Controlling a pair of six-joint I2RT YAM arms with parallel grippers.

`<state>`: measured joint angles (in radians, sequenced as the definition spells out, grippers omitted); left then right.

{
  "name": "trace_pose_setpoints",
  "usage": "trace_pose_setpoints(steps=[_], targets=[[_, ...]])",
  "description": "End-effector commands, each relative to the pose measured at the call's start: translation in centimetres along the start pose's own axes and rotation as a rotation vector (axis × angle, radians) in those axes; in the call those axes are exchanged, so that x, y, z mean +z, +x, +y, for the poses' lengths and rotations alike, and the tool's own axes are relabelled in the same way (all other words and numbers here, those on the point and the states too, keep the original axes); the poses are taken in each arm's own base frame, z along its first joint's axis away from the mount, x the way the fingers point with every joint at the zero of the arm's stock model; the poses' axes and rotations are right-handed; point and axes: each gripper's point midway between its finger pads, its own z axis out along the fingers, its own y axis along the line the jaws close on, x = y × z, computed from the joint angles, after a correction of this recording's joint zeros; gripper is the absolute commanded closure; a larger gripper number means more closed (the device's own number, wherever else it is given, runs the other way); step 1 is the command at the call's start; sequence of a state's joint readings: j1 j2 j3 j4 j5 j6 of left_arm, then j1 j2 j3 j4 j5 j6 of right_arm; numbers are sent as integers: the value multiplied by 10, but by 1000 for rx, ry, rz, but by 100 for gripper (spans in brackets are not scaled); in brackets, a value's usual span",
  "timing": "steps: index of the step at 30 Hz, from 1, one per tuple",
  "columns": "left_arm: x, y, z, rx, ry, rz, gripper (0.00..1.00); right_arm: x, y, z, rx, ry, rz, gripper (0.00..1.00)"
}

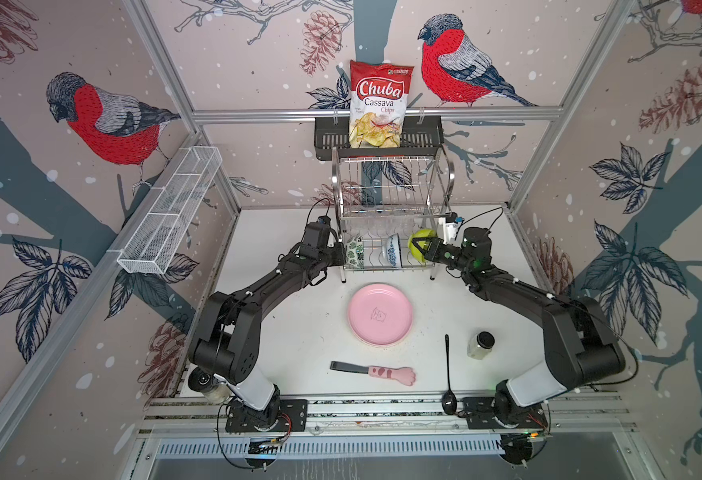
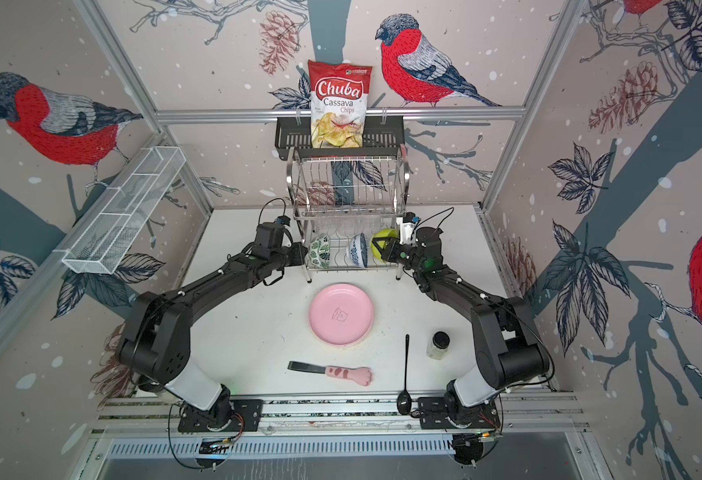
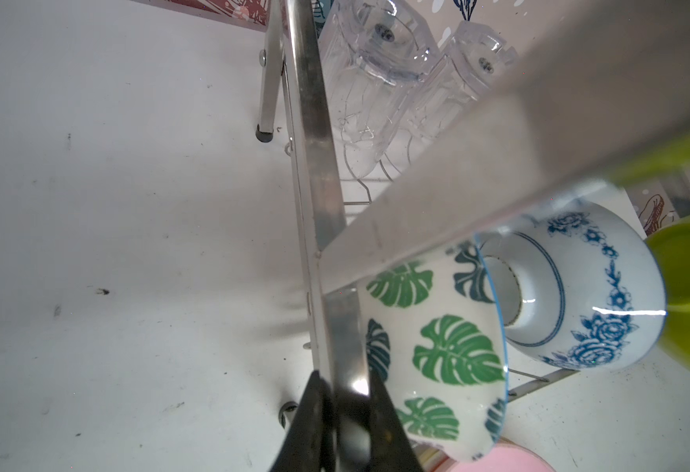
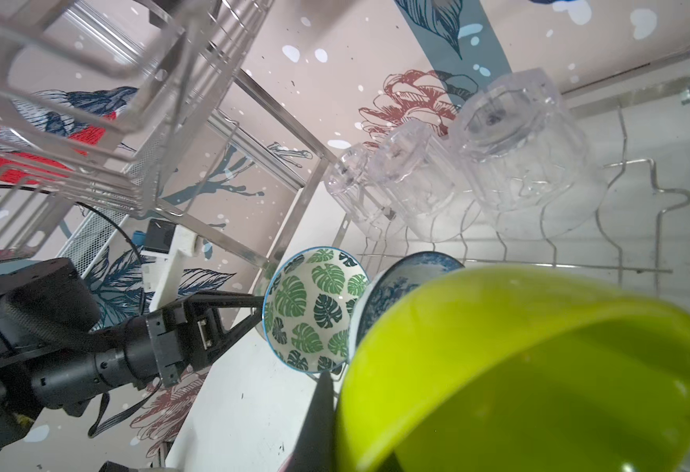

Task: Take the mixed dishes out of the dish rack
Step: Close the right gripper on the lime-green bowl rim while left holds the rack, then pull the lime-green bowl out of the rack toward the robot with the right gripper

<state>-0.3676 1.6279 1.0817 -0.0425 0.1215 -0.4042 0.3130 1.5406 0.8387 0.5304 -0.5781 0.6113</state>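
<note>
The steel dish rack (image 1: 390,183) (image 2: 347,183) stands at the back of the table. On its lower tier a green-leaf bowl (image 1: 355,251) (image 3: 437,347) (image 4: 310,310), a blue-white bowl (image 1: 394,249) (image 3: 588,286) and a lime bowl (image 1: 428,235) (image 4: 539,367) stand on edge. Clear glasses (image 3: 371,81) (image 4: 519,155) lie behind them. My left gripper (image 1: 344,254) (image 3: 345,380) is shut on the rack's left side bar, beside the leaf bowl. My right gripper (image 1: 415,247) (image 2: 376,248) is shut on the lime bowl's rim. A pink plate (image 1: 380,313) (image 2: 341,314) lies flat on the table in front of the rack.
A black spoon (image 1: 448,374) and a small black-lidded jar (image 1: 481,344) lie front right; a pink paw-handled tool (image 1: 376,372) lies front centre. A black basket (image 1: 328,139) holding a chips bag (image 1: 380,104) hangs over the rack. A white mesh tray (image 1: 170,212) hangs on the left wall.
</note>
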Motion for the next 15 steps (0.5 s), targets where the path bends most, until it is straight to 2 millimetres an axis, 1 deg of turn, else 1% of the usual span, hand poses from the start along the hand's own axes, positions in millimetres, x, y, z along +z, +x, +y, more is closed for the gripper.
trace_pose_setpoints(steps=[1, 3, 5, 7, 12, 15], targets=[[-3, -5, 5, -7, -28, -18, 84, -7, -19, 16, -15, -46, -77, 92], [-6, -7, 3, -7, -20, -22, 79, -12, -19, 24, -10, -67, -79, 92], [-9, -10, 1, -7, -11, -34, 67, -15, -17, 32, -17, -78, -77, 92], [-14, -13, -2, -7, -3, -44, 60, -18, -12, 38, -28, -66, -63, 92], [-24, -17, -4, -11, -5, -62, 54, -24, 12, 52, -75, -16, 4, 94], [-32, -13, -2, -18, -14, -60, 52, -30, 29, 64, -107, 0, 38, 94]])
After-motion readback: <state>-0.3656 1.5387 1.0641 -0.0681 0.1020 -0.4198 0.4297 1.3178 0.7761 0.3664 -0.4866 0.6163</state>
